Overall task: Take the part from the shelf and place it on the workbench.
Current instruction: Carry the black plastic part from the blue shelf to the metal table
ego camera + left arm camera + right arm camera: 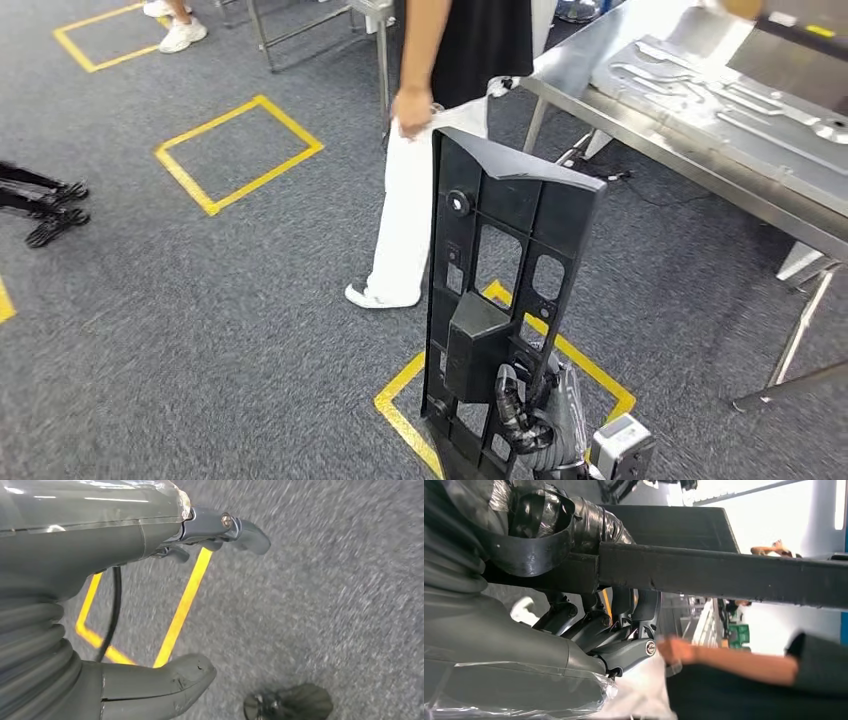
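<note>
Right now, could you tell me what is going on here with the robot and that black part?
The right robot hand grips a tall black plastic part near its lower end and holds it upright above the carpet. The metal workbench stands ahead to the right, already bearing silver metal parts; the black part is not yet on it. A person stands just beyond the part. The left robot hand hangs over the floor, holding nothing.

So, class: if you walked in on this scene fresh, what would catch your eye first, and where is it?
First, the tall black plastic part, held upright in the middle of the view by the robot's right hand gripping its lower end. Just behind it stands a person in white trousers on the grey carpet. To the right is the steel workbench, with silvery pressed metal panels lying on it.
</note>
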### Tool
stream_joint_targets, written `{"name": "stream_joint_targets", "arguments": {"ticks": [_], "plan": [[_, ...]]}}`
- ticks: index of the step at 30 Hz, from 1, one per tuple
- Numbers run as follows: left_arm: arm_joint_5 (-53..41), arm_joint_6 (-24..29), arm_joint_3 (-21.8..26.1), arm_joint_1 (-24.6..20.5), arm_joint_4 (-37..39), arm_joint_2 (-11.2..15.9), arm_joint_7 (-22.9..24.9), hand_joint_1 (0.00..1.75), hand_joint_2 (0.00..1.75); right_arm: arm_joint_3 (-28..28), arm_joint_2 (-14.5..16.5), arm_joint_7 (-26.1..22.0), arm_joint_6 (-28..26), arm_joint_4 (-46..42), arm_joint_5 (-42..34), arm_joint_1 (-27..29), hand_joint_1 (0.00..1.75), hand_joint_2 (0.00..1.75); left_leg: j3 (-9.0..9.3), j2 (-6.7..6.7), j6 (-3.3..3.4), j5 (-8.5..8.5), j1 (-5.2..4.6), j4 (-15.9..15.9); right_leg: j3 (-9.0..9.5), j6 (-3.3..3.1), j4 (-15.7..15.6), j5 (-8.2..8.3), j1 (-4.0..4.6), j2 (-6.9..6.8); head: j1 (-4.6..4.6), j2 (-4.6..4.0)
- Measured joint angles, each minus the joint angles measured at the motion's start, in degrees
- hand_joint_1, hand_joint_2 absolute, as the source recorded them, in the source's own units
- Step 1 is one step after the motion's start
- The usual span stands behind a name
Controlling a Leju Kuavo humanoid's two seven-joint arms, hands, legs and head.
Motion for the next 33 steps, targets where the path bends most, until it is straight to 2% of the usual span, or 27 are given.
{"name": "stream_joint_targets", "arguments": {"ticks": [1,2,3,4,5,6,7,9,10,11,12,13,14,16,17,18,19,20,22,23,24,26,27,29,31,32,33], "plan": [[0.0,0.0,0.0,0.1,0.1,0.0,0.0,0.00,1.75,0.0,-0.1,0.0,0.0,0.0,0.0,-0.1,1.75,1.75,0.10,0.83,0.09,-0.06,-0.05,-0.1,-1.94,0.26,3.7,-1.75,-0.13,-1.70,0.02,0.00],[0.0,0.0,0.0,0.2,0.1,0.0,0.0,0.00,1.75,0.0,-0.1,0.0,-0.1,0.0,0.0,-0.2,1.75,1.75,0.19,1.69,0.09,-0.19,-0.10,-0.1,-3.77,0.51,7.1,-2.95,-0.40,-2.58,0.02,0.00],[0.0,0.0,0.0,0.2,0.2,0.0,0.0,0.00,1.75,0.1,-0.2,0.0,-0.1,0.1,0.0,-0.1,1.75,1.75,0.35,2.54,0.02,-0.38,-0.10,-0.1,-4.93,0.76,9.1,-3.14,-0.69,-3.01,0.02,0.00],[0.0,0.0,0.1,0.2,0.3,0.0,0.0,0.00,1.75,0.1,-0.2,0.0,-0.1,0.1,0.0,-0.1,1.75,1.75,0.60,3.37,-0.09,-0.61,-0.08,-0.1,-4.98,0.96,8.9,-2.18,-0.95,-3.29,0.02,0.00],[0.0,0.0,0.1,0.2,0.4,0.0,0.0,0.00,1.75,0.1,-0.2,0.1,-0.1,0.2,0.0,-0.1,1.75,1.75,0.94,4.13,-0.23,-0.86,-0.05,-0.1,-3.86,1.09,6.5,-0.27,-1.15,-3.71,0.02,0.00],[0.0,0.0,0.1,0.1,0.5,0.0,0.0,0.00,1.75,0.2,-0.3,0.1,-0.2,0.2,0.1,-0.1,1.75,1.75,1.38,4.82,-0.43,-1.15,-0.02,-0.1,-1.81,1.11,2.4,2.06,-1.23,-4.72,0.02,0.00],[0.0,0.0,0.1,0.1,0.6,0.0,0.0,0.00,1.75,0.2,-0.3,0.2,-0.2,0.2,0.1,-0.2,1.75,1.75,1.74,5.44,-0.69,-1.47,-0.10,-0.1,0.21,1.00,-1.5,3.62,-1.00,-6.21,0.03,0.00],[-0.1,0.0,0.1,0.0,0.8,0.0,0.0,0.00,1.75,0.2,-0.3,0.4,-0.2,0.2,0.2,-0.3,1.75,1.75,2.34,6.55,-1.35,-2.06,-0.34,-0.1,2.41,0.44,-6.0,4.78,-0.44,-8.08,0.02,0.00],[-0.2,0.0,0.1,-0.1,0.9,0.0,0.0,0.00,1.75,0.3,-0.3,0.6,-0.3,0.2,0.3,-0.3,1.75,1.75,2.54,7.15,-1.68,-2.26,-0.48,-0.1,2.44,0.14,-6.3,4.47,-0.15,-8.00,0.00,0.00],[-0.3,0.0,0.1,-0.2,0.9,0.0,-0.1,0.00,1.75,0.3,-0.3,0.8,-0.4,0.2,0.3,-0.3,1.75,1.75,2.84,7.79,-1.99,-2.43,-0.51,-0.2,2.34,-0.21,-6.3,4.50,-0.12,-7.18,0.00,0.00],[-0.4,0.0,0.1,-0.3,1.0,0.0,-0.1,0.00,1.75,0.3,-0.3,0.9,-0.5,0.2,0.4,-0.3,1.75,1.75,3.01,7.80,-2.28,-2.72,-0.40,-0.1,2.39,-0.54,-6.5,4.54,-0.23,-6.47,0.00,0.00],[-0.5,0.0,0.1,-0.5,1.0,0.0,-0.1,0.00,1.75,0.3,-0.3,1.0,-0.6,0.2,0.5,-0.3,1.75,1.75,2.91,6.87,-2.52,-3.32,-0.29,0.6,2.52,-0.94,-6.7,4.63,-0.38,-5.79,-0.01,0.00],[-0.6,0.0,0.1,-0.5,1.1,0.0,-0.1,0.00,1.75,0.3,-0.3,1.0,-0.7,0.1,0.6,-0.4,1.75,1.75,2.19,5.33,-2.70,-4.49,-0.15,2.3,2.66,-1.33,-7.0,4.74,-0.56,-5.14,-0.01,0.00],[-0.8,0.0,0.1,-0.5,1.4,0.1,-0.2,0.00,1.75,0.3,-0.3,1.0,-0.8,0.1,0.7,-0.6,1.75,1.75,-1.32,2.06,-2.86,-8.03,0.01,9.5,2.85,-1.88,-7.2,4.78,-0.68,-3.84,-0.02,0.00],[-0.9,0.0,0.0,-0.4,1.5,0.1,-0.2,0.00,1.75,0.4,-0.3,1.1,-0.8,0.1,0.7,-0.6,1.75,1.75,-3.58,1.45,-2.90,-9.52,0.02,13.6,2.86,-2.00,-7.1,4.73,-0.61,-3.05,-0.03,0.00],[-1.0,0.0,0.0,-0.3,1.7,0.1,-0.2,0.00,1.75,0.4,-0.3,1.1,-0.8,0.2,0.7,-0.7,1.75,1.75,-5.36,1.23,-2.93,-10.04,0.02,16.5,2.90,-2.08,-7.0,4.67,-0.55,-2.19,-0.03,0.00],[-1.0,0.0,0.0,-0.3,1.8,0.1,-0.2,0.00,1.75,0.4,-0.3,1.1,-0.8,0.2,0.7,-0.6,1.75,1.75,-6.27,1.14,-2.90,-9.32,0.00,17.3,2.96,-2.09,-6.9,4.58,-0.50,-1.29,-0.03,0.00],[-1.0,0.0,0.0,-0.3,1.8,0.2,-0.2,0.00,1.75,0.4,-0.3,1.2,-0.8,0.2,0.7,-0.6,1.75,1.75,-6.08,0.96,-2.80,-7.48,0.01,15.9,3.05,-2.05,-6.7,4.47,-0.49,-0.41,-0.03,0.00],[-1.1,0.0,0.1,-0.3,1.9,0.3,-0.2,0.00,1.75,0.4,-0.3,1.3,-0.7,0.2,0.8,-0.7,1.75,1.75,-3.54,-0.31,-2.39,-2.85,0.04,8.6,3.20,-1.78,-6.2,4.11,-0.52,1.04,-0.02,0.00],[-1.1,0.0,0.1,-0.4,2.0,0.3,-0.2,0.00,1.75,0.5,-0.3,1.4,-0.8,0.2,0.9,-0.7,1.75,1.75,-2.40,-1.03,-2.17,-1.46,0.05,5.4,3.09,-1.55,-5.9,3.92,-0.47,1.67,-0.02,0.00],[-1.1,0.0,0.1,-0.5,2.1,0.3,-0.2,0.00,1.75,0.5,-0.3,1.5,-0.8,0.2,1.1,-0.7,1.75,1.75,-1.72,-1.58,-1.94,-0.85,0.00,3.3,2.91,-1.25,-5.6,3.81,-0.49,2.13,-0.02,0.00],[-1.2,0.0,0.1,-0.8,2.2,0.4,-0.3,0.00,1.75,0.5,-0.3,1.7,-0.9,0.2,1.6,-0.7,1.75,1.75,-1.52,-1.66,-1.45,-0.89,-0.19,2.3,2.53,-0.50,-5.5,3.85,-0.52,2.83,-0.01,0.00],[-1.2,0.0,0.1,-0.9,2.3,0.4,-0.3,0.00,1.75,0.5,-0.3,1.8,-0.9,0.2,1.7,-0.7,1.75,1.75,-1.43,-1.44,-1.06,-0.70,-0.17,2.1,2.48,-0.14,-5.6,3.87,-0.62,2.72,-0.01,0.00],[-1.1,-0.1,0.1,-1.0,2.4,0.4,-0.4,0.00,1.75,0.5,-0.3,1.9,-1.0,0.2,2.0,-0.8,1.75,1.75,-1.16,-0.90,-0.29,-0.27,-0.02,1.6,1.76,0.54,-3.9,2.62,-0.59,0.54,0.00,0.00],[-1.1,-0.4,0.1,-0.7,2.6,0.5,-0.5,0.00,1.75,0.5,-0.3,2.0,-1.1,0.2,2.0,-1.1,1.75,1.75,-1.10,-0.24,0.10,-0.13,0.03,1.4,-0.90,1.16,1.8,-0.77,-0.68,-2.28,0.01,0.00],[-1.0,-0.5,0.1,-0.6,2.6,0.5,-0.6,0.00,1.75,0.5,-0.3,2.0,-1.1,0.2,2.1,-1.2,1.75,1.75,-1.12,0.08,0.17,-0.17,-0.01,1.4,-2.76,1.41,5.6,-2.50,-0.84,-2.88,-0.01,0.00],[-1.0,-0.7,0.1,-0.5,2.7,0.6,-0.6,0.00,1.75,0.5,-0.3,2.1,-1.1,0.2,2.1,-1.2,1.75,1.75,-1.13,0.39,0.17,-0.22,-0.04,1.4,-4.22,1.58,8.5,-3.42,-0.98,-3.10,0.00,0.00]]}}
